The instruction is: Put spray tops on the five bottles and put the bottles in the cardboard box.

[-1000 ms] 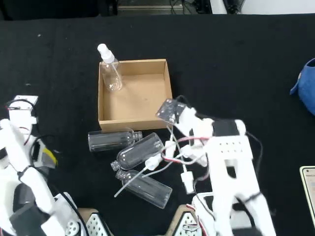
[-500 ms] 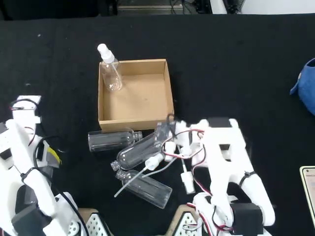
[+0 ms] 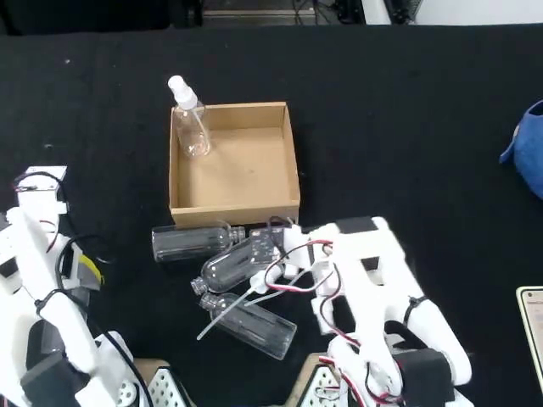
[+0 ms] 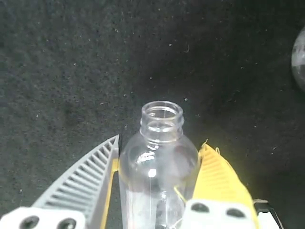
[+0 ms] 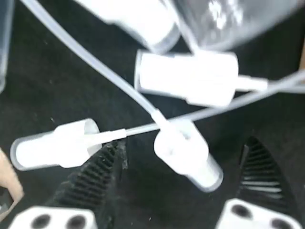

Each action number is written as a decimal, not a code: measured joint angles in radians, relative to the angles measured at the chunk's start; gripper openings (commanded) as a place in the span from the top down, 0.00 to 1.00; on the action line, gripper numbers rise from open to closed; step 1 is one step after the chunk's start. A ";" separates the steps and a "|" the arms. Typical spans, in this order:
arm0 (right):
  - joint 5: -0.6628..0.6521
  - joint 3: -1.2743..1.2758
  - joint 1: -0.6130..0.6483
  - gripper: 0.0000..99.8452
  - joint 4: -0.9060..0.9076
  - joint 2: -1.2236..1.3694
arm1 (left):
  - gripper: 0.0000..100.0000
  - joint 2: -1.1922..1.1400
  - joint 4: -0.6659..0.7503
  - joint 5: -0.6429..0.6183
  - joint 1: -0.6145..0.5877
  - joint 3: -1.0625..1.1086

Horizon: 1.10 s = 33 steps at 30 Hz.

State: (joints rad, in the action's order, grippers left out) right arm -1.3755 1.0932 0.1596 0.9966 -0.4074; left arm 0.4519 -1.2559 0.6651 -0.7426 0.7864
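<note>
No legible text anywhere, white card at far right perhaps printed, too small to read

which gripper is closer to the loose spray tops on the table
Right. The right gripper hangs open over the loose spray tops, a finger on each side of one. The left gripper is far off at the table's left side, shut on an uncapped bottle.

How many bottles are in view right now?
5. The topped bottle leans in the cardboard box. Three lie on the table before it: the bottle nearest the box, the middle bottle, the front bottle. The fifth bottle sits in the left pincer.
</note>
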 measured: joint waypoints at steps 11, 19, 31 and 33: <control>0.023 0.000 0.000 0.99 -0.006 0.000 | 0.97 0.000 0.000 0.031 -0.063 0.000; 0.149 -0.143 -0.106 0.99 0.189 -0.080 | 0.97 0.000 0.000 0.031 -0.026 0.000; 0.057 -0.373 -0.489 0.99 0.422 -0.242 | 0.97 0.000 -0.164 0.026 0.031 -0.112; 0.135 -0.384 -0.537 0.99 0.420 -0.244 | 0.97 0.000 -0.212 -0.009 0.049 -0.175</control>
State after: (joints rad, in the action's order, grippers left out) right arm -1.2405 0.7096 -0.3775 1.4170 -0.6513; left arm 0.4519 -1.4676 0.6559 -0.6935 0.6114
